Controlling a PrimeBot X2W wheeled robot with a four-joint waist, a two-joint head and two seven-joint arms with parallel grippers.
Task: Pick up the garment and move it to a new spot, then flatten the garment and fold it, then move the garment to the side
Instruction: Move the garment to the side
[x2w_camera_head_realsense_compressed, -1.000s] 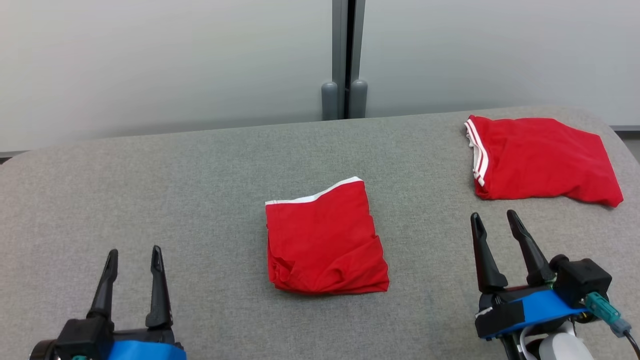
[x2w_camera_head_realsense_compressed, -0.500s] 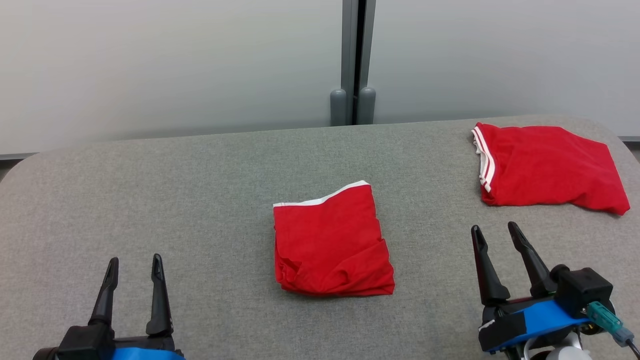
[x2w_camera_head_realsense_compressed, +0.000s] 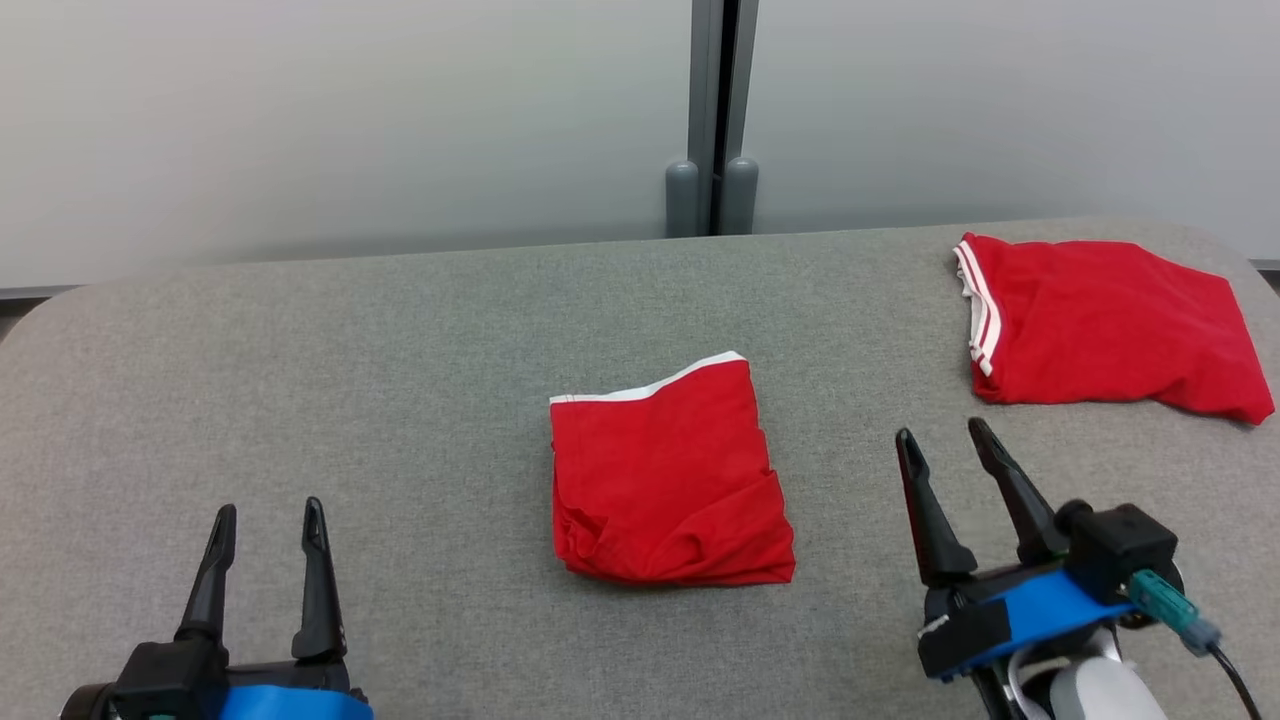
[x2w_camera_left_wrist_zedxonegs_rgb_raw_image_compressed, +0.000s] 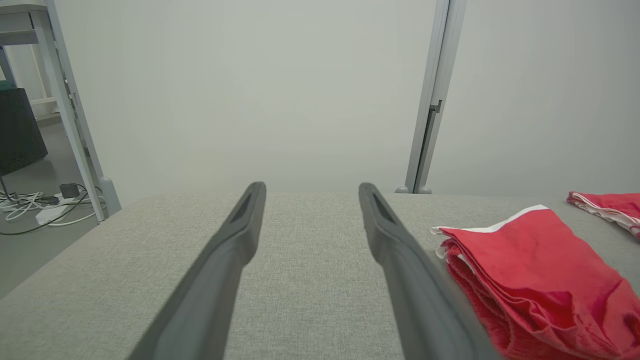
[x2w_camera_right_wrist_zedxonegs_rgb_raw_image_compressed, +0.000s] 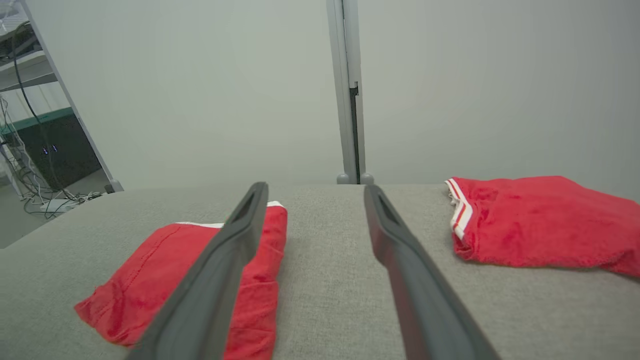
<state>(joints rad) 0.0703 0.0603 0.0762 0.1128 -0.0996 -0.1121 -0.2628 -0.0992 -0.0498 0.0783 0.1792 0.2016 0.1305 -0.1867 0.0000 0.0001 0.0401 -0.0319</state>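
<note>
Squarely between left pincer (x2w_camera_head_realsense_compressed: 271, 507) and right pincer (x2w_camera_head_realsense_compressed: 940, 430), folded red garment (x2w_camera_head_realsense_compressed: 668, 478), untouched

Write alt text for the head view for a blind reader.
A folded red cloth garment with a white edge lies at the middle of a grey fabric-covered table, a second folded red garment with white stripes at its far right. The left gripper and right gripper sit open and empty in front.

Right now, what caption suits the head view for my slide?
Left gripper and right gripper open and empty; folded red garment at the table's middle, second red garment far right.
</note>
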